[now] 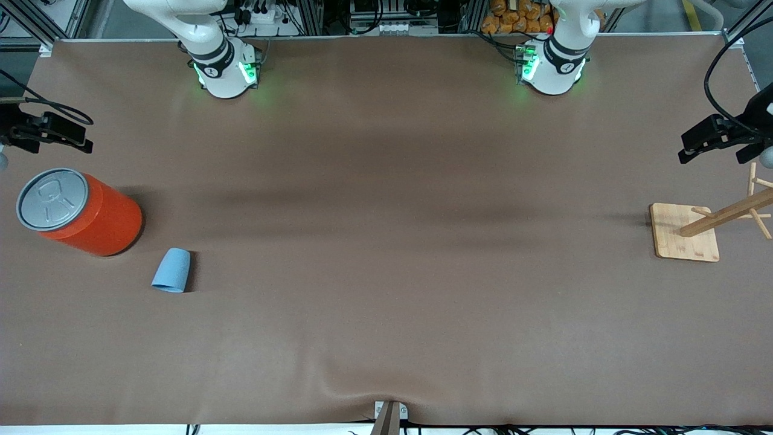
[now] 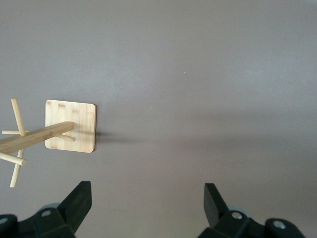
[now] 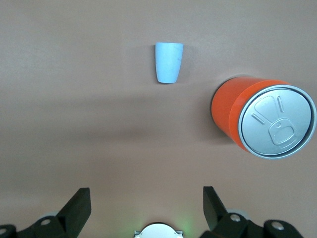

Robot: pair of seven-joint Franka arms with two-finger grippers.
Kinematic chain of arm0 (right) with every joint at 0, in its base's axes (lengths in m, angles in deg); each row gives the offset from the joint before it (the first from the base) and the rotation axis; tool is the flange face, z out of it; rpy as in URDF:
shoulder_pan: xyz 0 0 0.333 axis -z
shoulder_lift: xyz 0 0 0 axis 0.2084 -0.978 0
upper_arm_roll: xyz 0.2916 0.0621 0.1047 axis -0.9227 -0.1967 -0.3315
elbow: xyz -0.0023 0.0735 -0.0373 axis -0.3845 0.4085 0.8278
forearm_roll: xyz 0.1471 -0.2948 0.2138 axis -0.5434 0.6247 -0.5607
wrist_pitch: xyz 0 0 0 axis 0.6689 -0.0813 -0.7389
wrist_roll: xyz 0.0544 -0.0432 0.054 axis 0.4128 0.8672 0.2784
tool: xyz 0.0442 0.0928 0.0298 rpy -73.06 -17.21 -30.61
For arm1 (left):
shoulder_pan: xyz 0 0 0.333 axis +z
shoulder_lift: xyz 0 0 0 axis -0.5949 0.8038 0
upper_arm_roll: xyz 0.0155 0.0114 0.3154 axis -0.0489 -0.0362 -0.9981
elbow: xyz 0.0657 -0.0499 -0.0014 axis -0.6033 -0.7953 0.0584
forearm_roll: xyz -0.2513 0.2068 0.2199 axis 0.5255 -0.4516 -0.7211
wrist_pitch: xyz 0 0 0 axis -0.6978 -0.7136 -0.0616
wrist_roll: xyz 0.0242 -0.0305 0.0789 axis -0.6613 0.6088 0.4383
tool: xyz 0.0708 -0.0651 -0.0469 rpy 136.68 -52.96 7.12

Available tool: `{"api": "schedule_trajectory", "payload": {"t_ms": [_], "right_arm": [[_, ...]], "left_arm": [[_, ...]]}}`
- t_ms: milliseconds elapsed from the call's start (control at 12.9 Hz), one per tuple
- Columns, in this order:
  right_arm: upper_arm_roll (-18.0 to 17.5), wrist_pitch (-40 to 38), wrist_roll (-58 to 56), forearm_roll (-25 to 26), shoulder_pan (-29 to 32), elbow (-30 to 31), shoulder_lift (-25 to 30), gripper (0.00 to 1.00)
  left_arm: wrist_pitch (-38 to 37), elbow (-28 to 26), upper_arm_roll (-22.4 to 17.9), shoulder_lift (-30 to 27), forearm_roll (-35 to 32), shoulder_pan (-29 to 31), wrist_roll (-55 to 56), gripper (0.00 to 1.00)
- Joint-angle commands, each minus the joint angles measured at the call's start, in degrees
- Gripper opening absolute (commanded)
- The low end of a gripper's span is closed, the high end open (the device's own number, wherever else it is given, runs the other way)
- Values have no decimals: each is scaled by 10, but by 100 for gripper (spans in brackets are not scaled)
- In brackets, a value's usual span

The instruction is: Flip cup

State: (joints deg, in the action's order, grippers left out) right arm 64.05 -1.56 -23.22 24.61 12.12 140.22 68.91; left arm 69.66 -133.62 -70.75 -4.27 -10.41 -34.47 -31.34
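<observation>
The small light blue cup (image 1: 171,270) seems to lie on its side on the brown table, its wider end toward the front camera. Its inside does not show. It is beside the orange can, a little nearer to the front camera, toward the right arm's end. It also shows in the right wrist view (image 3: 169,62). My right gripper (image 3: 145,193) is open and empty, high over the table between its base and the cup. My left gripper (image 2: 147,191) is open and empty, high over bare table. Both grippers show in the front view.
A large orange can (image 1: 84,214) with a grey pull-tab lid stands near the right arm's end of the table. A wooden peg rack on a square base (image 1: 685,232) stands at the left arm's end. My black grippers hang at both table ends.
</observation>
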Motion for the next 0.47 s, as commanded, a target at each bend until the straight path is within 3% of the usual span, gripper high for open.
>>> {"api": "schedule_trajectory", "payload": {"t_ms": [0,388], "right_arm": [[-2,4,7,5,-3,0,7,100],[-1,15,14,5,-1,1,7,100]], "left_arm": [[-9,2,5,-7,-2,2,-2,100],[-9,3,3,-5,-1,3,-2,100]]}}
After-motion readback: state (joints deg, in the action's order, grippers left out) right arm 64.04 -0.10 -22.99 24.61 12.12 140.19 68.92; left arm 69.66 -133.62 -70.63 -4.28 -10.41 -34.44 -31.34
